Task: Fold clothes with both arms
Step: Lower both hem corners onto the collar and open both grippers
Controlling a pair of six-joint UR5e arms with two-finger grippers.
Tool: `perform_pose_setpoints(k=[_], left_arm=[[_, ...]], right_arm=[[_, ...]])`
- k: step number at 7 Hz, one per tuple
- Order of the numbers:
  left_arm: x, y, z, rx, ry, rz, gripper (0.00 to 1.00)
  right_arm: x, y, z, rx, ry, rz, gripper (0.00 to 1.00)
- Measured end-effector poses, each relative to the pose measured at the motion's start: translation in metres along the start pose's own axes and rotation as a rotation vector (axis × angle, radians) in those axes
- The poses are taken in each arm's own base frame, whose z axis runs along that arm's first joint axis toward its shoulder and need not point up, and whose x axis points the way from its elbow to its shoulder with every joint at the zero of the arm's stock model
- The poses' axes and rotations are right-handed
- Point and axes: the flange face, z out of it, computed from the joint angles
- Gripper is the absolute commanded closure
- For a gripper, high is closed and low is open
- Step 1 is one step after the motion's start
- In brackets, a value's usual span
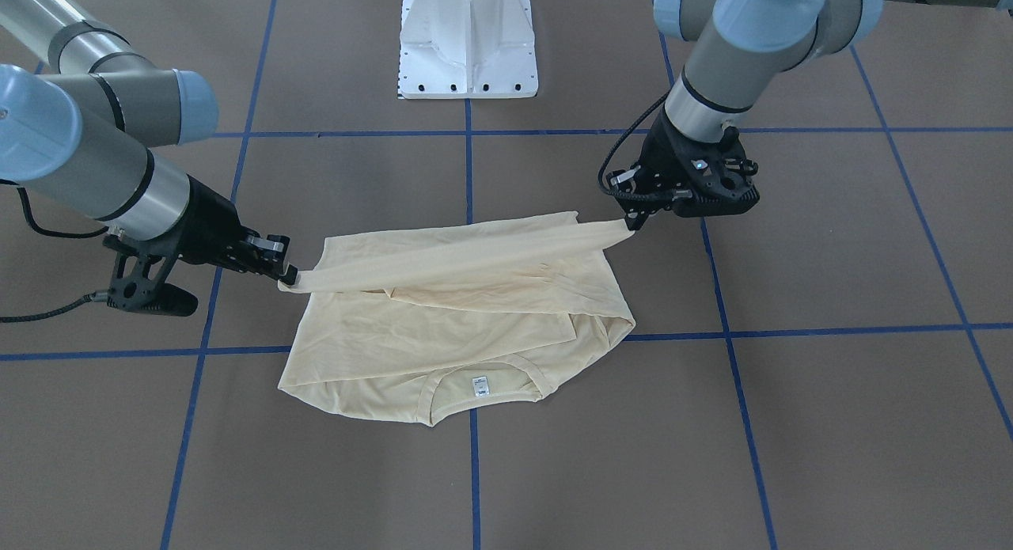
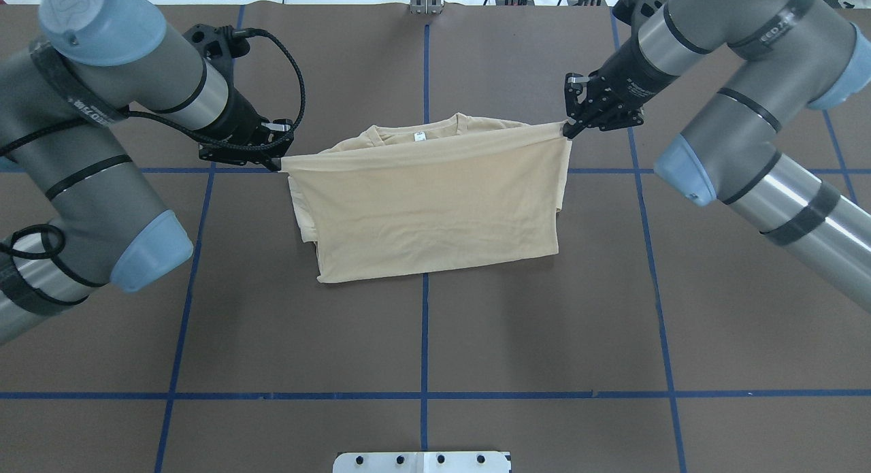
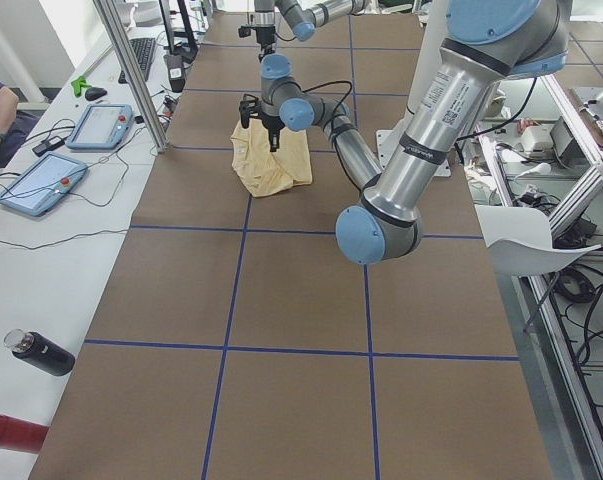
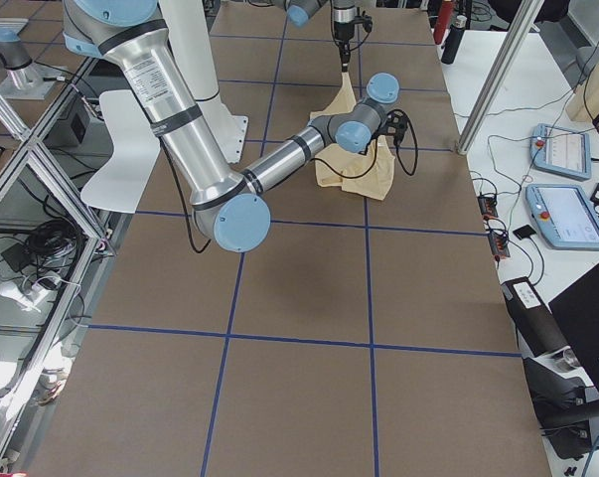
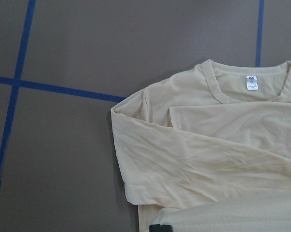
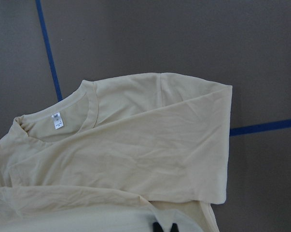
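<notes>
My left gripper (image 2: 277, 162) is pressed together on one corner of the T-shirt (image 2: 435, 207), and my right gripper (image 2: 567, 128) is pinching the opposite corner. Between them the held edge runs taut, lifted off the table (image 2: 435, 337) and just short of the collar (image 6: 92, 108); the rest of the shirt lies flat near the table's middle, doubled under the raised panel.

The cloth is thin and each pinch takes only a small bite, so I judge a corner could slip free if I draw the two ends further apart; that side would drop and the fold would land crooked. The held edge runs at a slant in the overhead view, my right end farther forward than my left; laid down so, it would not meet the shoulders squarely. Slack would be the opposite fault; the panel could sag and crease, or drag the tucked sleeves out from under it.

By count: one T-shirt; one neck label (image 2: 420, 137), white, inside the collar; two arms, my left arm (image 2: 95, 180) and my right arm (image 2: 742, 133); two grippers, one on each; no print shows on any face I can see.
</notes>
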Motion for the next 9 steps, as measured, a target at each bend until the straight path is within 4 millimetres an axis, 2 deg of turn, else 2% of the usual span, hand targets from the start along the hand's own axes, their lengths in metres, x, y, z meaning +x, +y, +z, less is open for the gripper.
perform_pose_setpoints(k=[2,4,5,7,9], left_arm=[[-0.008,-0.022,0.034,0.014,0.021,0.01,1.0],[-0.002,-0.045,0.068,0.036,0.079,0.012,1.0],[-0.002,-0.054,0.082,0.041,0.097,0.002,1.0],[-0.005,-0.061,0.098,0.042,0.106,-0.006,1.0],[-0.008,-0.065,0.107,0.041,0.102,-0.008,1.0]], right_arm=[[-0.015,-0.032,0.023,0.026,0.042,0.019,1.0],[-0.013,-0.051,0.051,0.027,0.048,0.013,1.0],[-0.012,-0.051,0.067,0.028,0.056,0.003,1.0],[-0.012,-0.044,0.094,0.041,0.084,-0.011,1.0],[-0.01,-0.044,0.102,0.048,0.098,-0.012,1.0]])
